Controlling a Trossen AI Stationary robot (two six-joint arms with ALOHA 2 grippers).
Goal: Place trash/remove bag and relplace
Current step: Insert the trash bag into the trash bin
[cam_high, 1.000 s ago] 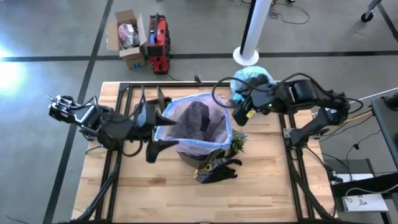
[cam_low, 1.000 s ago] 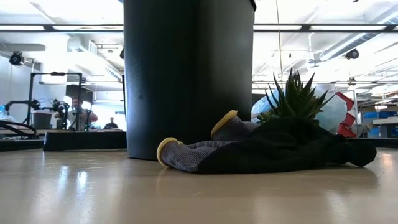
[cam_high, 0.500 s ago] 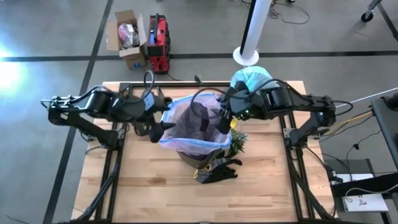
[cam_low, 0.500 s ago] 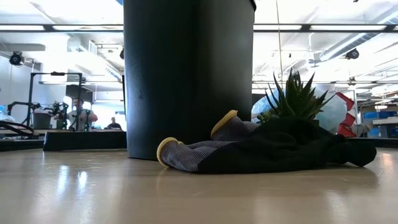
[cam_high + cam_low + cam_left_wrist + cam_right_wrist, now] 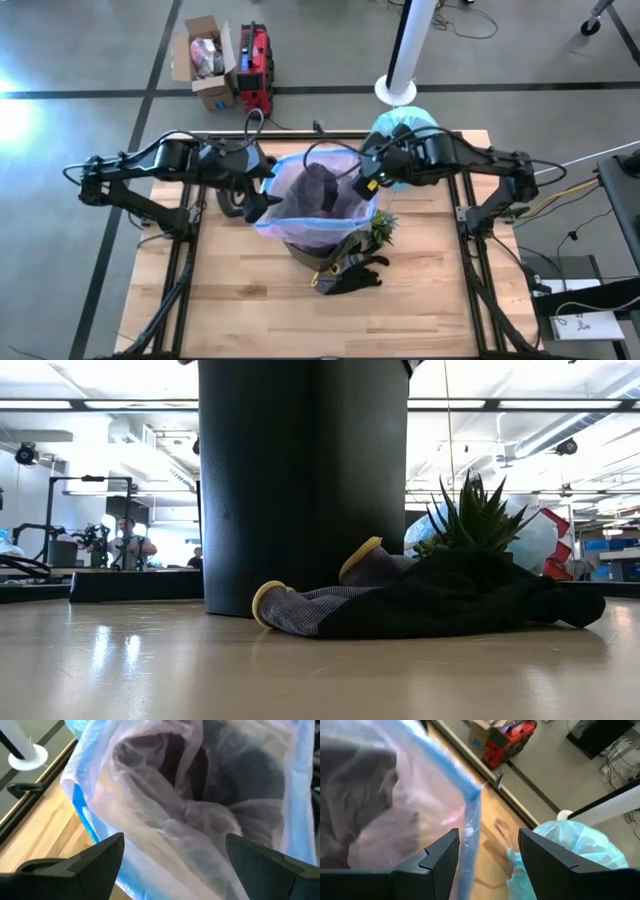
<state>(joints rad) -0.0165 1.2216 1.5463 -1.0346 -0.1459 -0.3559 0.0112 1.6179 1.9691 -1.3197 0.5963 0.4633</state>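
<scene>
A black bin (image 5: 300, 480) stands mid-table, lined with a pink translucent bag (image 5: 320, 195) whose blue rim (image 5: 315, 227) is spread over its mouth. My left gripper (image 5: 260, 205) is open at the rim's left side, and the rim (image 5: 82, 805) passes between its fingers. My right gripper (image 5: 363, 185) is open at the rim's right side, with the blue edge (image 5: 472, 815) between its fingers. A filled teal-blue bag (image 5: 405, 125) rests on the table's far edge. The trash is out of view.
A black-and-yellow glove (image 5: 350, 272) and a green plant tuft (image 5: 383, 228) lie against the bin's near side. Black frame rails (image 5: 185, 260) run along the table's left and right. A cardboard box (image 5: 205, 55) and a white pole (image 5: 410, 40) stand on the floor beyond the far edge.
My left gripper has swung from the bin's near-left side toward the far edge, to the bag's left rim, tipping further down. My right gripper has gone down and toward the table's left, to the bag's right rim. The bin, glove and plant have kept still.
</scene>
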